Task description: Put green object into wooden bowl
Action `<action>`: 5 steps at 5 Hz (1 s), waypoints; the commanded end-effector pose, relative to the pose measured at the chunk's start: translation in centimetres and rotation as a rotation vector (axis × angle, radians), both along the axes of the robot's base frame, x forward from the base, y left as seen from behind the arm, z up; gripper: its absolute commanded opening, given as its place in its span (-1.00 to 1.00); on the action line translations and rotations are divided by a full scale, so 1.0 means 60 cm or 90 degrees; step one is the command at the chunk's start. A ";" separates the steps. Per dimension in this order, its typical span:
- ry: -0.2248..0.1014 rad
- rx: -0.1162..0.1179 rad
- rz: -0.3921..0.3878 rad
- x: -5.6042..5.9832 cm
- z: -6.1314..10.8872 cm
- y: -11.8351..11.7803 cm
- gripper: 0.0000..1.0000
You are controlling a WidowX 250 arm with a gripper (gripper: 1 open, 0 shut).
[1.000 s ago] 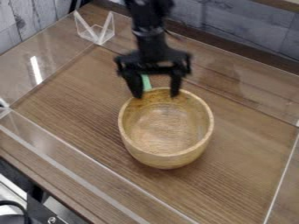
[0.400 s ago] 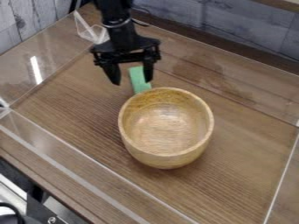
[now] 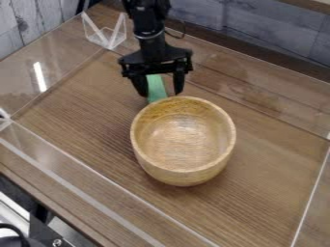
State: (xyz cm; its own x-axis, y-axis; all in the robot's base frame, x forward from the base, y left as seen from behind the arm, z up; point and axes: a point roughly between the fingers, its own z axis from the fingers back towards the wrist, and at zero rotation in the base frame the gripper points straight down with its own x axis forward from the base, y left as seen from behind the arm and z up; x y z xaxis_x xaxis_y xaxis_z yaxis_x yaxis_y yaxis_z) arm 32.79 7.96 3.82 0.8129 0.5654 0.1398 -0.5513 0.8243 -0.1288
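**K:** Camera view: gripper (image 3: 156, 85) pointing almost straight down, jaws spread wide, one finger each side of the green object (image 3: 154, 88). Nothing clamped, can't tell if the pads touch it.

**M:** Where's the bar sitting?

**K:** Flat on the wooden table (image 3: 77, 116), just behind the wooden bowl (image 3: 184, 142), its near end close to the bowl rim. Can't tell if it touches.

**M:** Room around it?

**K:** Open tabletop left of the gripper and to the right of the bowl. Clear acrylic wall (image 3: 33, 154) rings the work area, low edge along the front and left, another panel on the right. Bowl sits roughly mid-table, well apart from the walls.

**M:** Anything else back there?

**K:** Small clear triangular stand (image 3: 103, 34) at the far left, behind the arm. Grey plank wall (image 3: 258, 24) behind the table.
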 end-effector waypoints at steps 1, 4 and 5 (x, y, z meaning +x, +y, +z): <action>-0.040 0.021 0.004 0.031 0.021 0.014 1.00; -0.040 0.038 0.024 0.023 0.035 0.036 1.00; -0.042 0.041 0.029 0.018 0.054 0.037 1.00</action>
